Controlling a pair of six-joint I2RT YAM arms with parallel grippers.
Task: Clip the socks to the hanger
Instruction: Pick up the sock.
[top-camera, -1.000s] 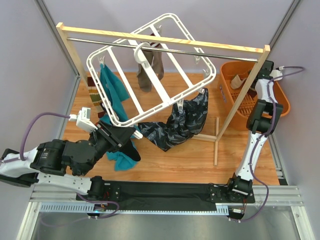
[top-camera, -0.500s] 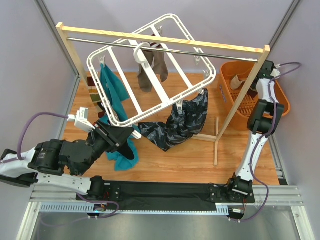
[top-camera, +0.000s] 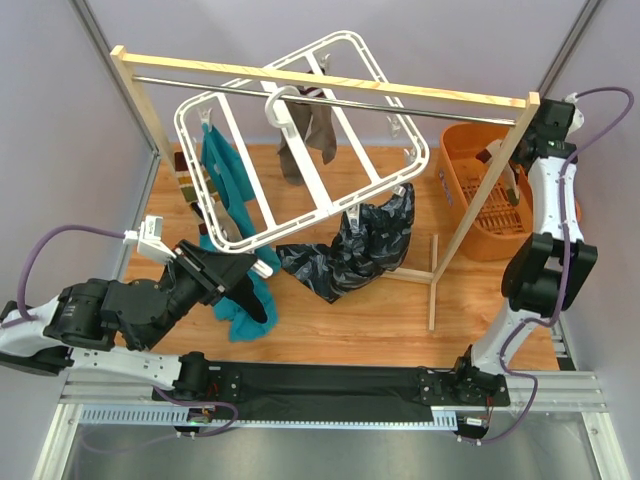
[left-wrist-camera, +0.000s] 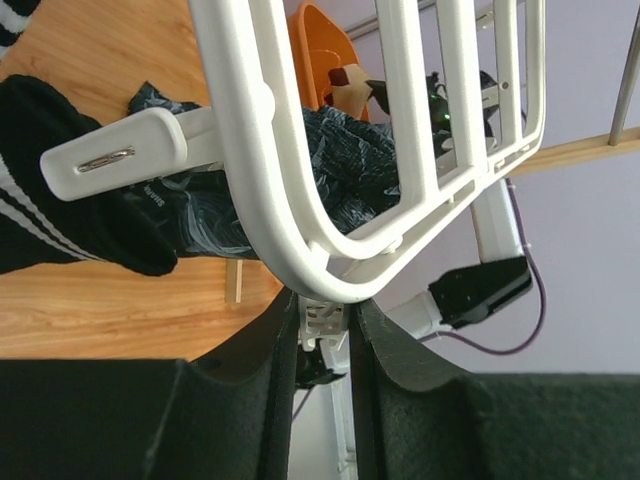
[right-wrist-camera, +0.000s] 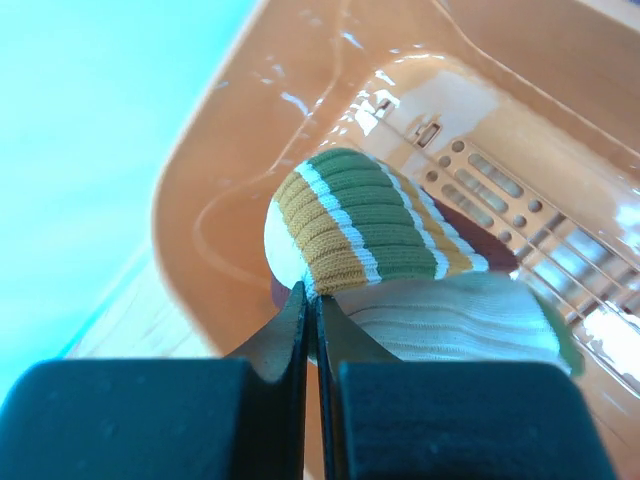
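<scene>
Evidently the right gripper (right-wrist-camera: 310, 293) pinches a green, mustard and white striped sock (right-wrist-camera: 370, 215) in the orange plastic basket (right-wrist-camera: 225, 150) by the table's (top-camera: 380, 320) right edge, well right of the white plastic hanger frame (left-wrist-camera: 250, 180) whose near corner the left gripper (left-wrist-camera: 325, 312) narrowly clamps.

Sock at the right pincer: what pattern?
The sock has green, mustard and white stripes; right wrist view shows it best.

No text, label, brand, number or sign readable in any view, nothing legible on the large white plastic rectangular hanger frame (left-wrist-camera: 250, 150), its white plastic clip (left-wrist-camera: 115, 155), the orange plastic basket (right-wrist-camera: 480, 60), the wooden worktop (top-camera: 380, 320)
</scene>
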